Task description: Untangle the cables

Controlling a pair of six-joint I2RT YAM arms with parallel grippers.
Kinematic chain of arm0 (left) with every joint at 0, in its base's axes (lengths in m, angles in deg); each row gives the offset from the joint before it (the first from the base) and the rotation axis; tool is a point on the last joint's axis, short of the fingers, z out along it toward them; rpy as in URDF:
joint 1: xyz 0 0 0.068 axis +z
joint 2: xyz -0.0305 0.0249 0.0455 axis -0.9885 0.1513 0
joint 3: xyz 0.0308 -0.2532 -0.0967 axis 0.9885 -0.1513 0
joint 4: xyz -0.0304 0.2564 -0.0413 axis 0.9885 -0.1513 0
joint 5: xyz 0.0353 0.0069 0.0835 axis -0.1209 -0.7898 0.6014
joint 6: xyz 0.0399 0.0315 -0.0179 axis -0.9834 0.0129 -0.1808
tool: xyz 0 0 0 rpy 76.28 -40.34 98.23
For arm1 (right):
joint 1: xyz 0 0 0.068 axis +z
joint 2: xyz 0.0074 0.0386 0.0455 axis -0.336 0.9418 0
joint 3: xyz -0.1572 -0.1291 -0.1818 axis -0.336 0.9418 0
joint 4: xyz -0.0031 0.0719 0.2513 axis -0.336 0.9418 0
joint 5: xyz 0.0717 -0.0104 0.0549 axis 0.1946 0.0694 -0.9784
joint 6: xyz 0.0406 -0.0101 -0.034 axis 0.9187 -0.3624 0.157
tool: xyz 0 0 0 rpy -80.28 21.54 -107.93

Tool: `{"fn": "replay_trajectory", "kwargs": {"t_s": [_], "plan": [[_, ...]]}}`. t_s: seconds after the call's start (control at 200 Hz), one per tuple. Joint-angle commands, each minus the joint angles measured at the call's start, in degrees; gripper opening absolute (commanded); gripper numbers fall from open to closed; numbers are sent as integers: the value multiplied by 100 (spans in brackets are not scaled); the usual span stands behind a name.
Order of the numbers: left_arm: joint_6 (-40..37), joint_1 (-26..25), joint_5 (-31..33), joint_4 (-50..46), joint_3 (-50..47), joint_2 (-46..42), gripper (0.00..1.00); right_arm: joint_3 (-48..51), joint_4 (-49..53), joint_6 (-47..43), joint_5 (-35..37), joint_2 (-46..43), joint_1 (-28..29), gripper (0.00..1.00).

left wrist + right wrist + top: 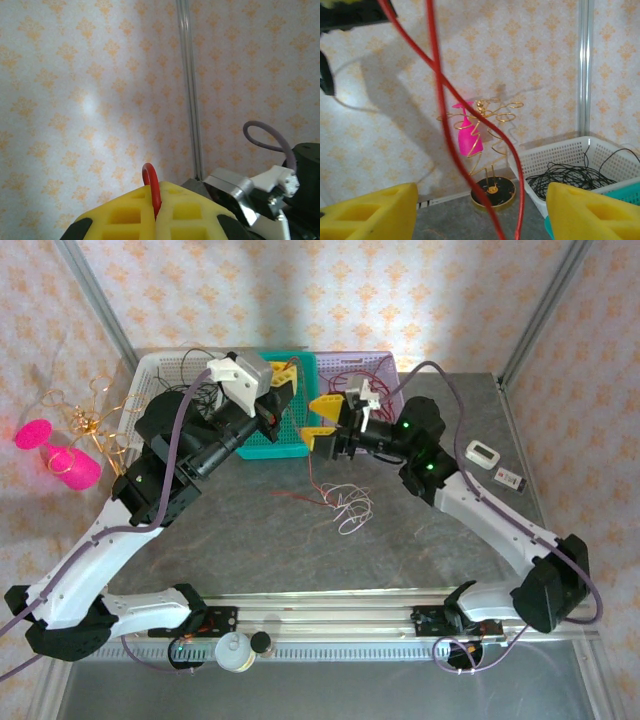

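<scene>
Cables (343, 506): a loose knot of red and white strands lies on the desk (250, 540), near its middle and between the two arms. A red cable (151, 190) rises from this knot to the raised pincers.

Left pincer (155, 202): fully closed, its yellow pads pinching a loop of the red cable, which stands just above them. Judged purpose: to anchor one end aloft so that the strand hangs free of the heap.

Right pincer (480, 200): jaws well apart, holding nothing. Two runs of the red cable cross and pass down between the pads without touching either. Judged purpose: positioned to take a second hold lower on the same strand, so it can be drawn out.

Surroundings: black cables (567, 175) sit coiled in the white basket (547, 155), and red ones lie in the lilac basket (385, 365), apparently sorted by colour. The gold wire stand (485, 145) stands just beside the white basket.

Finding: separation is under way; the knot on the desk is not yet cleared.
</scene>
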Motion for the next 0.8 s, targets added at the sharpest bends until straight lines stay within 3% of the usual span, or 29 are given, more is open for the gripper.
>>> {"fn": "replay_trajectory", "kwargs": {"t_s": [0.0,0.23,0.36,0.521,0.746,0.796], "plan": [[23,49,-120,-4,-21,-28,0,-360,36,-128,346,199,46,62],[32,45,-38,-54,-156,-91,0,-892,754,-615,992,498,46,24],[12,45,472,-126,-307,-252,0,-1308,1634,-1010,1442,415,-68,10],[-54,53,921,-328,-589,-503,0,-1577,2132,-1030,1804,100,-496,0],[192,86,813,-301,-1185,-714,0,-2393,2206,-1185,2987,135,-692,0],[306,89,688,-211,-1328,-699,12,-2745,2267,-1053,3192,280,-701,0]]}}
